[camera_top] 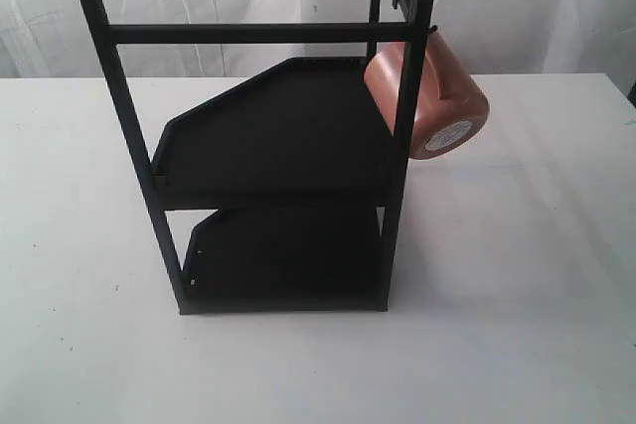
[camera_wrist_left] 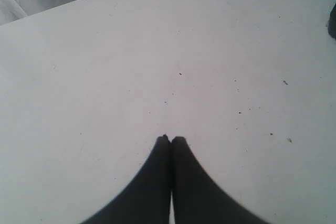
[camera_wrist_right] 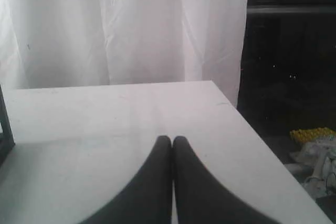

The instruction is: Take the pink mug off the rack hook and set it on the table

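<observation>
nearest of all, starting on the left, the left gripper [camera_wrist_left: 170,139] fills the foreground of its wrist view. its jaws are pressed together with nothing between them, and it hangs over the bare white table [camera_wrist_left: 105,77]. neither mug nor rack shows there, only a dark sliver [camera_wrist_left: 333,22] cut off at the frame edge that i cannot identify.

in the exterior view the black two-shelf rack [camera_top: 268,146] stands in the middle of the table [camera_top: 517,325]. from its upper right corner post [camera_top: 409,96] the hook [camera_top: 434,28] juts toward the right, and the pink mug [camera_top: 427,96] hangs from it, well above the tabletop. the mug is tilted. its base, with a round white sticker [camera_top: 449,136], faces down and to the right, and its mouth points up and back behind the post.

further right, the right gripper [camera_wrist_right: 172,139] is likewise pinched together and empty, over table [camera_wrist_right: 105,124] with a white curtain [camera_wrist_right: 105,24] beyond.

since the mug hangs on the rack's right side, the right arm is likely the nearer one, with the mug lying up and toward the rack from it. the handle and its seat on the hook are partly hidden by the post, and the rack's top is cropped. neither arm appears in the exterior view, so the gap to the mug cannot be judged.
</observation>
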Robot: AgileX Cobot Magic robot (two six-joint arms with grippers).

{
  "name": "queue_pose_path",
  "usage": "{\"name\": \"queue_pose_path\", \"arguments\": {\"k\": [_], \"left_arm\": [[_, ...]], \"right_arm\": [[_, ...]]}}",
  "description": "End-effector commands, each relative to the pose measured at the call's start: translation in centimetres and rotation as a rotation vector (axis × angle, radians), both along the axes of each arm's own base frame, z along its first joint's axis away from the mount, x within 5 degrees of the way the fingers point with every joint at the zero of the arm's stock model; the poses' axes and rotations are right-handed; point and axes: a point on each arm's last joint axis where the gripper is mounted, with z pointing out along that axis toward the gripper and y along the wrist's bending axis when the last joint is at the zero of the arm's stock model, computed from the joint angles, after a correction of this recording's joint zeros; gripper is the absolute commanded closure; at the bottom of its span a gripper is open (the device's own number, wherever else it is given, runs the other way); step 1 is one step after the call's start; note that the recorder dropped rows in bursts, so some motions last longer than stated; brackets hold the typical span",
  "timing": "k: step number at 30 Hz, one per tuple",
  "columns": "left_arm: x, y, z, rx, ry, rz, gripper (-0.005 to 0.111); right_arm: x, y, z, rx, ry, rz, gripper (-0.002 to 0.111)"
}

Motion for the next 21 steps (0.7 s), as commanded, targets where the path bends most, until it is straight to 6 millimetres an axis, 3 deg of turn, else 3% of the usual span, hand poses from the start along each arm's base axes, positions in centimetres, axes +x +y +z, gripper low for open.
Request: {"name": "queue_pose_path", "arguments": {"k": [1, 6, 14, 21], "left_arm": [[0.0, 0.0, 0.0, -0.012, -0.009, 0.006, 0.107], [0.0, 0.0, 0.0, -0.012, -0.009, 0.006, 0.107], [0.0, 0.0, 0.0, -0.012, -0.009, 0.006, 0.107], [0.0, 0.0, 0.0, -0.012, -0.009, 0.006, 0.107]], "right_arm": [[0.0, 0.0, 0.6, 0.03, -0.062, 0.002, 0.108], [-0.1, 0.0, 1.3, 0.023, -0.143, 0.002, 0.108], [-0.7, 0.0, 3.7, 0.011, -0.422, 0.007, 0.108], [-0.9, -0.1, 4.1, 0.304, -0.5, 0.058, 0.108]]}}
